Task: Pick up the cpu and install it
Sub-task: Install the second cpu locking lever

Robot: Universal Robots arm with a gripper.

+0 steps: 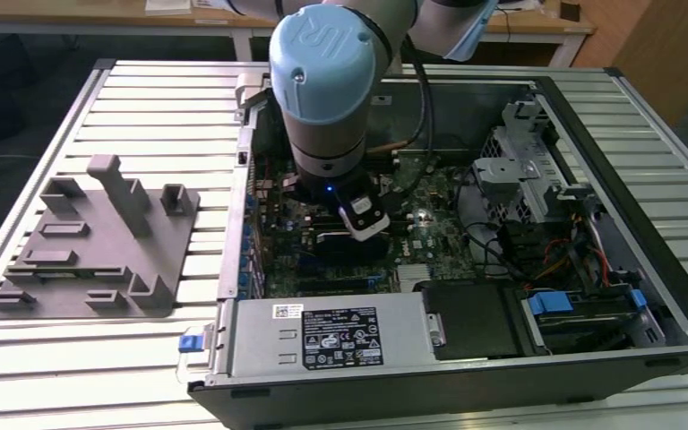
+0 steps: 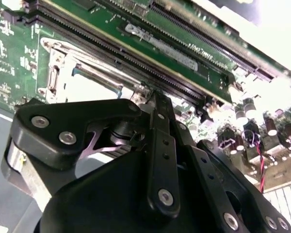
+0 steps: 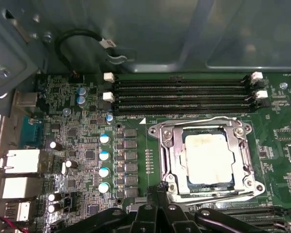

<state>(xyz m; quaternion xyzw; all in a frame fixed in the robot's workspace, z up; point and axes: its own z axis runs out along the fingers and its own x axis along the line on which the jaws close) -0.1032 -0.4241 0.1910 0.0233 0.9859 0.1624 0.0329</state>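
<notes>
Inside the open computer case (image 1: pixel 631 296), hovering low over the green motherboard (image 3: pixel 87 145), just beside the socket's metal frame (image 3: pixel 167 145): black gripper (image 3: pixel 160 190), fingers pressed together, gripping nothing. Within that frame, lying flat: pale silver cpu (image 3: pixel 207 158). On the slatted table (image 1: pixel 117 376), well apart, standing: grey fixture (image 1: pixel 99 246).

light: even, bright | glare: motherboard (image 2: pixel 262 29) blown white, second wrist view | blur: claw (image 2: pixel 150 104) soft

Gripper (image 2: pixel 153 104) over motherboard (image 2: pixel 184 34), second wrist view.
Black linkage fills lower frame; fingers (image 2: pixel 157 114) meet beside socket frame (image 2: pixel 68 73), upper left; capacitors (image 2: pixel 257 116) right.
</notes>
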